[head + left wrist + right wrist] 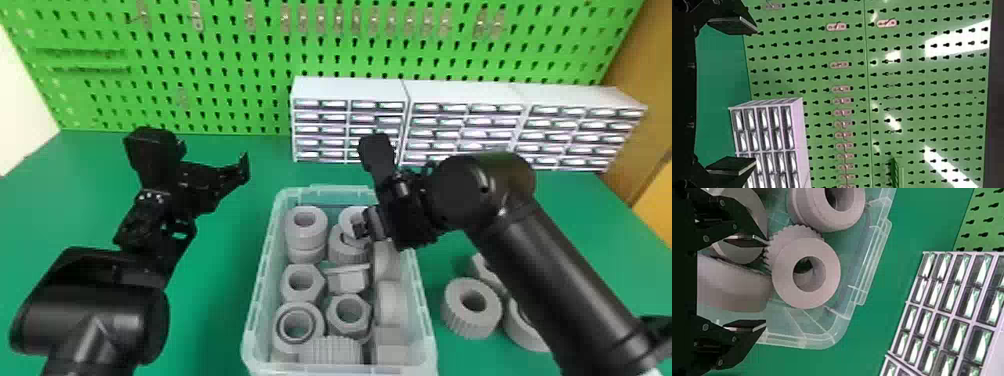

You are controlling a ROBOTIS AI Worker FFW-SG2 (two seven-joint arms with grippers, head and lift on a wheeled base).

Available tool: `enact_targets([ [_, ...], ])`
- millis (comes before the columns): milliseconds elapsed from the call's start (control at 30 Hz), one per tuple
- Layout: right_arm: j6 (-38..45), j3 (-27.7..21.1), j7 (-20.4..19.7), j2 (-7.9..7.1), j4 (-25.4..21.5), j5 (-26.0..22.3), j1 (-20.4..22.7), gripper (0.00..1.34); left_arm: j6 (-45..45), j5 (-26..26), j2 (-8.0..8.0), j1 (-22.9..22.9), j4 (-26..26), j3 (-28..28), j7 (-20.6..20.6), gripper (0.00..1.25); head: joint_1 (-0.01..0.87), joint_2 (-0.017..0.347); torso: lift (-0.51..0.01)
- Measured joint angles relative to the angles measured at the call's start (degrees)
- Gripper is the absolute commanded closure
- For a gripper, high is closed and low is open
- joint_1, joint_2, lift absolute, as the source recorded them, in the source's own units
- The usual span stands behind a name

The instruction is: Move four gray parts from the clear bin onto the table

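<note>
Cabinets (350,90) stand beyond the clear bin (261,270), before a pegboard (215,75).

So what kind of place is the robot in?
Probably a workshop or a parts bench: there's a green pegboard with hooks, racks of small drawers, and a clear bin full of chunky gray parts.

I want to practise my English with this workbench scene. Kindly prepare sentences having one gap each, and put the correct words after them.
The clear plastic bin, holding chunky gray parts, stands on a table coloured ____.
One ridged gray ring lies outside the bin, to its ____.
The black left gripper is not shut but ____.
The slotted pegboard stands ____ the white drawer cabinets.

Missing words: green; right; open; behind.
</note>
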Motion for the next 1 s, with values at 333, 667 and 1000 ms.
enact_targets([
  [333, -3.5, 8.1, 7.0, -0.06, 1.3, 10.5, -1.9, 0.53, 0.0, 0.0, 0.0, 0.2, 0.0, 0.1, 0.0, 0.11, 0.686, 0.026, -0.05],
  [667, -8.0, 10.9, 19.0, 0.5, 6.6, 20.0, -2.8, 0.53, 0.0, 0.0, 0.0, 0.3, 0.0, 0.1, 0.0, 0.11, 0.686, 0.026, -0.05],
  [1000, -13.5, 11.0, 27.6, 1.25, 13.2, 23.7, -3.7, 0.53, 0.0, 0.0, 0.0, 0.3, 0.0, 0.1, 0.0, 0.11, 0.686, 0.026, -0.05],
])
